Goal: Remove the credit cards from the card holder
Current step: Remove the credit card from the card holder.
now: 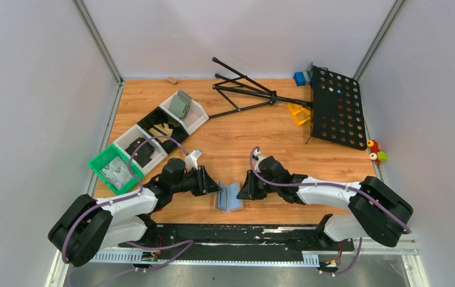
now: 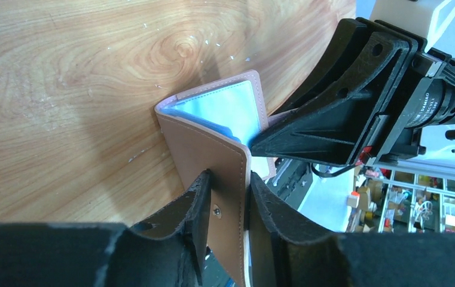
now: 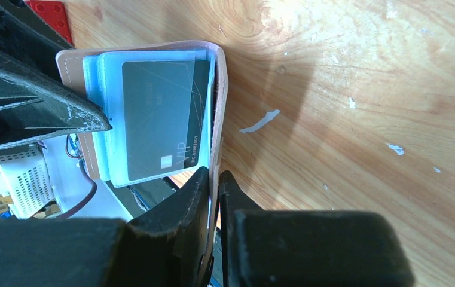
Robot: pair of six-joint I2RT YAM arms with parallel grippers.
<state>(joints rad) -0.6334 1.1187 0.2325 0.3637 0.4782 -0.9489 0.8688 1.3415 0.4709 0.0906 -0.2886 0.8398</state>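
Observation:
The card holder (image 1: pixel 229 197) stands open like a book on the table between both grippers. It has a salmon-tan outside (image 2: pixel 207 143) and light blue inner sleeves (image 3: pixel 108 119). One dark credit card (image 3: pixel 162 119) with pale marks sits in a sleeve, seen in the right wrist view. My left gripper (image 2: pixel 231 197) is closing on the holder's left flap. My right gripper (image 3: pixel 215 179) is shut on the right flap's edge. Both grippers also show in the top view, the left gripper (image 1: pixel 216 188) and the right gripper (image 1: pixel 241 190).
A row of bins (image 1: pixel 147 140) stands at the left, one with a grey-green holder (image 1: pixel 180 106). A black folding stand (image 1: pixel 246 89) and a black perforated board (image 1: pixel 336 107) lie at the back right. Small coloured toys (image 1: pixel 377 152) sit at the right edge.

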